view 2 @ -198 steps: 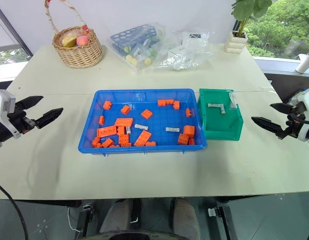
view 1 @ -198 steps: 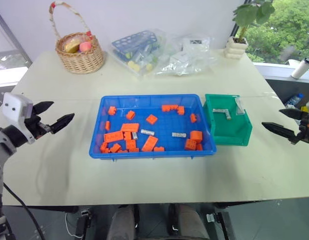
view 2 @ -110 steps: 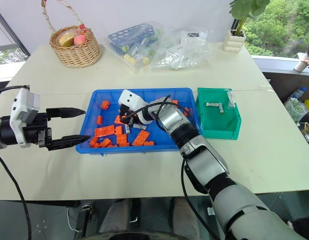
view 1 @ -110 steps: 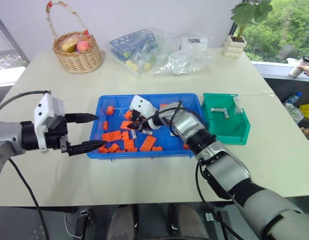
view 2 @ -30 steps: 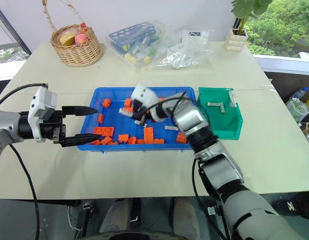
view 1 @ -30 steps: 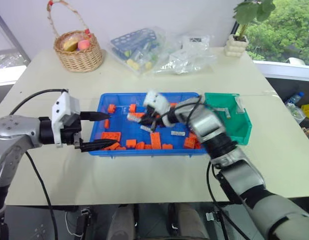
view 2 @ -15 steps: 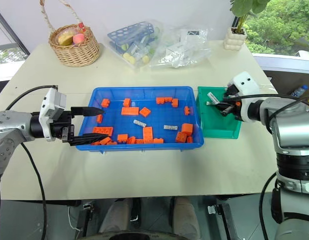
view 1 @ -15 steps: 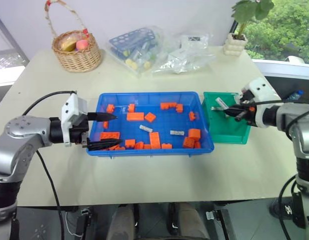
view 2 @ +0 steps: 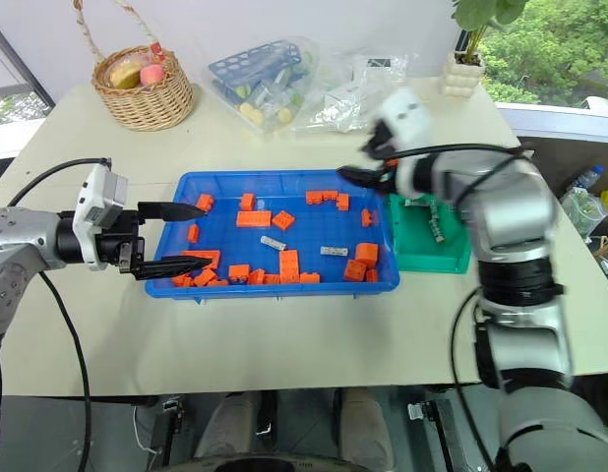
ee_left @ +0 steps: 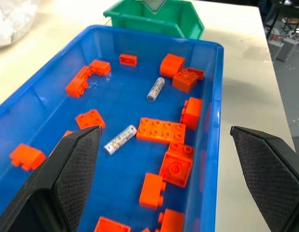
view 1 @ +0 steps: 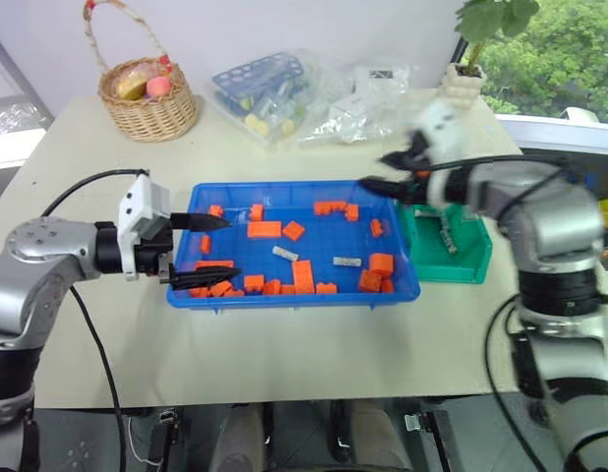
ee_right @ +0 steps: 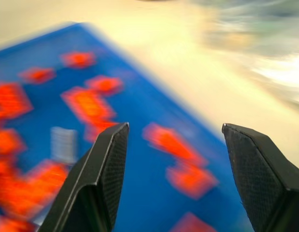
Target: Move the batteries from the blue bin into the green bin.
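The pale table [view 1: 314,364] carried it all, and across its middle sat the blue bin [view 1: 294,296], wide and shallow, with the smaller green bin [view 1: 465,265] touching its right-hand end. Behind them, along the far edge, stood a wicker basket [view 1: 147,103] with fruit in it, a heap of clear plastic bags [view 1: 314,98] with a blue rack inside one, and a potted plant [view 1: 468,54] at the far right corner. Inside the blue bin orange bricks [view 1: 266,229] lay scattered, thickest along the near wall, and among them two batteries were in plain view: one [view 1: 284,253] near the centre and another [view 1: 347,262] a little to its right, both flat on the blue floor and apart from each other. In the green bin more batteries [view 1: 447,236] lay on the bottom. The left gripper [view 1: 213,248] hung at the blue bin's left end, fingers spread wide with nothing between them, one tip over the far-left corner and the other over the near wall. The right gripper [view 1: 388,171], blurred, was above the blue bin's far right corner near the green bin; the right wrist view showed its two fingers [ee_right: 265,183] standing well apart and empty over the bricks.
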Available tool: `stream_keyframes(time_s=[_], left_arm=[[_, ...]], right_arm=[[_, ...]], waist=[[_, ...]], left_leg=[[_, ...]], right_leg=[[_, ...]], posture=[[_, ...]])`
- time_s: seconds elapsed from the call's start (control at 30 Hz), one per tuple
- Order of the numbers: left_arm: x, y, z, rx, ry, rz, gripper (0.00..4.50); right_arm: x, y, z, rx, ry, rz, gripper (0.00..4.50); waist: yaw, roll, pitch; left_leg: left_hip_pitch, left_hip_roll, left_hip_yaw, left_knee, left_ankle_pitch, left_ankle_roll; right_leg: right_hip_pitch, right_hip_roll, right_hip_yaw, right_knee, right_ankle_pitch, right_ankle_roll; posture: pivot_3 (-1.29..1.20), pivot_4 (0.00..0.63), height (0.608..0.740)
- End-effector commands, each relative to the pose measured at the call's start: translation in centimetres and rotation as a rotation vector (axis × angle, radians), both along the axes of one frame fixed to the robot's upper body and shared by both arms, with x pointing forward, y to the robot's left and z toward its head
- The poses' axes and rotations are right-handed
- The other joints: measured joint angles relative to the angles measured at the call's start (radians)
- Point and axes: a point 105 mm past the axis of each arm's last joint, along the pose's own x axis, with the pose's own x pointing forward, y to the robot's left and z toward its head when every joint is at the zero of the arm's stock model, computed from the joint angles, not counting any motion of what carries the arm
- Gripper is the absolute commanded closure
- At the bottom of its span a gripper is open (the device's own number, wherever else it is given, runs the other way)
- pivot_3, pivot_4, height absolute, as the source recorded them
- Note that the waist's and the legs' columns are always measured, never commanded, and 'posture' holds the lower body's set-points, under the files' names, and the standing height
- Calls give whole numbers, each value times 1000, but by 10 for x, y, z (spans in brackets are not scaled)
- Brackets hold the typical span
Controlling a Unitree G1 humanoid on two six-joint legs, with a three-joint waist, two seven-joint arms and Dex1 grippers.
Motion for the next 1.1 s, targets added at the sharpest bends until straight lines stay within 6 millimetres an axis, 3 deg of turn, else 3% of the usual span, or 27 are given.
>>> stream_keyframes(time_s=[0.03, 0.13, 0.27, 0.63, 0.73, 0.87, 0.9, 1.0, 1.1], left_arm=[[-3, 2, 10, 13, -39, 6, 0], [-4, 2, 11, 15, -42, 8, 0], [-7, 1, 11, 22, -43, 0, 0], [-9, 0, 13, 18, -53, 9, 0], [-9, 0, 13, 18, -52, 6, 0], [-7, -2, 13, 13, -54, -4, 0], [-6, -2, 13, 11, -54, -7, 0], [-4, -4, 12, 6, -54, -17, 0], [0, -6, 11, -1, -53, -25, 0]], right_arm=[[-9, 46, -15, -30, 18, 110, 1364], [-15, 74, -39, -62, 82, 171, 1364], [-12, 91, -60, -79, 127, 181, 1364], [0, 80, -103, -146, 200, 143, 1364], [1, 77, -108, -147, 205, 138, 2215], [0, 76, -101, -128, 199, 143, 4260], [0, 76, -96, -114, 189, 141, 4446], [1, 71, -67, -27, 174, 123, 4446], [4, 50, -25, 49, 108, 65, 4446]], waist=[[3, 0, 0], [3, -1, 0], [1, -2, 0], [-2, -2, 0], [-2, -2, 0], [-3, -2, 0], [-2, -2, 0], [0, -2, 0], [3, -2, 0]], left_leg=[[-1, 0, 0, 1, 0, 0], [-1, 0, 0, 3, 0, 0], [-1, -1, 0, 4, 0, 0], [0, 0, 0, 2, 0, 0], [0, 0, 0, 3, 0, 0], [1, 0, 0, 2, 0, 0], [1, 0, 0, 2, 0, 0], [0, 0, 0, 2, 0, 0], [0, 0, 0, 3, 0, 0]], right_leg=[[0, 0, 0, 0, 0, 0], [1, -1, 0, 0, 0, 0], [1, -2, 0, 0, 0, 0], [1, -1, 0, 0, 0, 0], [1, -1, 0, 0, 0, 0], [1, -1, 0, 1, 0, 0], [1, -1, 0, 1, 0, 0], [1, -1, 0, 0, 0, 0], [1, -1, 0, 0, 0, 1]], posture=[[0, 150, 736], [0, 150, 736], [0, 150, 736], [0, 150, 736], [0, 150, 736], [0, 150, 736], [0, 150, 736], [0, 150, 736], [0, 150, 736]])
